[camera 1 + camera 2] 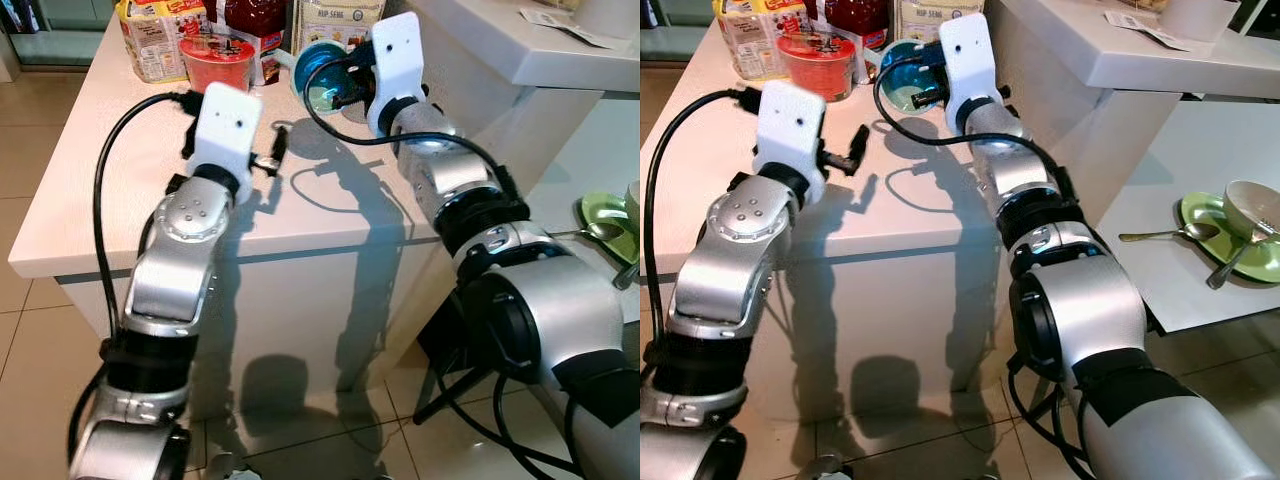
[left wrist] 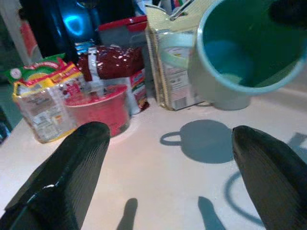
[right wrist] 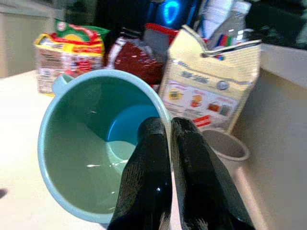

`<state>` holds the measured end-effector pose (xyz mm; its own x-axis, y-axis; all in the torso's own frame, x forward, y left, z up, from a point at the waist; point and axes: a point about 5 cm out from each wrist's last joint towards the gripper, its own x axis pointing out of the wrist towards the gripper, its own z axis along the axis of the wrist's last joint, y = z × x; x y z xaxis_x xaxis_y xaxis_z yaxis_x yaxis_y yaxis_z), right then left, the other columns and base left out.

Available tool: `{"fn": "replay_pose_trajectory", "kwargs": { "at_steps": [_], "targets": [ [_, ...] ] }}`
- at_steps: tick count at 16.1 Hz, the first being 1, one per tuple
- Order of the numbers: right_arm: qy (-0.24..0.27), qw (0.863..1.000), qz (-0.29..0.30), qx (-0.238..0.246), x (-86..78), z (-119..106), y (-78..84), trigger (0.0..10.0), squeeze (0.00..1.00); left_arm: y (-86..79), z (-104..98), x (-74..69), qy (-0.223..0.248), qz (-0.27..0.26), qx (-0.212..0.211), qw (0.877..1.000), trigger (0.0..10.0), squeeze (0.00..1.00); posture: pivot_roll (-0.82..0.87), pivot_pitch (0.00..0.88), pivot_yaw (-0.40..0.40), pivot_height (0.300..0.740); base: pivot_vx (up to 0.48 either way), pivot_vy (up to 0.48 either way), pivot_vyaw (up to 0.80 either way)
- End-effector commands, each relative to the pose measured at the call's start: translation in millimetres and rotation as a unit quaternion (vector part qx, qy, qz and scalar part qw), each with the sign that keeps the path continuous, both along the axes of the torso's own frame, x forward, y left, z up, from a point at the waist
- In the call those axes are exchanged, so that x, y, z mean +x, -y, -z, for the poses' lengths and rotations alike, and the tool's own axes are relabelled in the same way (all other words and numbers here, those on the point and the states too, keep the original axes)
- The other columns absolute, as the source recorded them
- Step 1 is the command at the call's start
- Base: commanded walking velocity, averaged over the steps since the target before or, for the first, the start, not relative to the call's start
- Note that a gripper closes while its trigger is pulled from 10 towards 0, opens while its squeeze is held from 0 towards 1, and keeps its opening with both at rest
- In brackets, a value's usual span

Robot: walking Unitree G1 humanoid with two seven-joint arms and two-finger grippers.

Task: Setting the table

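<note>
— Where is your right tool (image 3: 170, 139) sitting at this moment?

— You are seeing it pinching the rim of the blue mug (image 1: 322, 78), one finger inside and one outside, closed tight on the wall. The mug is tilting, its mouth facing the arm, lifted off the white desk (image 1: 90, 170) near the far edge, with its shadow falling on the top below.

— And your left tool (image 2: 168, 158)?

— It is hovering over the desk with its fingers (image 2: 72, 167) spread wide, gripping nothing.

— What is standing around the mug?

— Behind it you are looking at a paper bag (image 3: 211, 86), a red tub (image 1: 215, 60), a dark red packet (image 2: 110, 62) and a yellow packet (image 1: 150, 35). Off to the right, on a lower desk, a green saucer (image 1: 1200, 215) is carrying a cup (image 1: 1252, 205), with a spoon (image 1: 1160, 235) beside it.
</note>
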<state>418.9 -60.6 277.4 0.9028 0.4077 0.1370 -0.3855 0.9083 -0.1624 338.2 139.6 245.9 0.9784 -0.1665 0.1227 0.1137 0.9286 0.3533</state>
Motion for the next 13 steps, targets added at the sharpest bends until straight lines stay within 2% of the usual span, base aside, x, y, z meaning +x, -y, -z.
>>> {"fn": "replay_pose_trajectory", "kwargs": {
  "at_steps": [1,5,7,9,11,13],
  "targets": [
    [-0.009,1.000,-0.010,0.019,1.1,-3.3,10.7,0.0,0.00,-4.4,5.0,1.7,0.006,0.014,0.007,1.000,10.0,0.00,0.18,0.000,-0.135,0.740,0.000,0.000,0.00],
    [-0.089,0.990,-0.083,0.071,-0.2,-1.3,32.1,0.0,0.00,-27.2,13.1,8.2,0.033,0.031,0.010,0.999,10.0,0.00,0.16,0.000,-0.124,0.740,0.000,0.000,0.00],
    [-0.139,0.978,-0.121,0.098,-3.7,-2.4,46.6,0.0,0.00,-42.2,15.6,10.4,0.055,0.037,0.025,0.997,10.0,0.00,0.15,0.000,-0.123,0.740,0.000,0.000,0.00],
    [-0.164,0.968,-0.152,0.116,-10.1,-4.5,55.0,0.0,0.00,-51.5,16.2,12.9,0.076,0.052,0.063,0.994,10.0,0.00,0.14,0.000,-0.117,0.740,0.000,0.000,0.00],
    [-0.176,0.962,-0.175,0.114,-17.1,1.8,57.0,0.0,0.00,-46.6,12.5,13.9,0.109,0.094,0.160,0.977,10.0,0.00,0.13,0.000,-0.106,0.740,0.000,0.000,0.00],
    [-0.186,0.957,-0.194,0.112,-22.4,5.3,54.6,0.0,0.00,-37.3,12.1,13.9,0.140,0.139,0.224,0.954,10.0,0.00,0.13,0.000,-0.098,0.740,0.000,0.000,0.00]
  ]
}}
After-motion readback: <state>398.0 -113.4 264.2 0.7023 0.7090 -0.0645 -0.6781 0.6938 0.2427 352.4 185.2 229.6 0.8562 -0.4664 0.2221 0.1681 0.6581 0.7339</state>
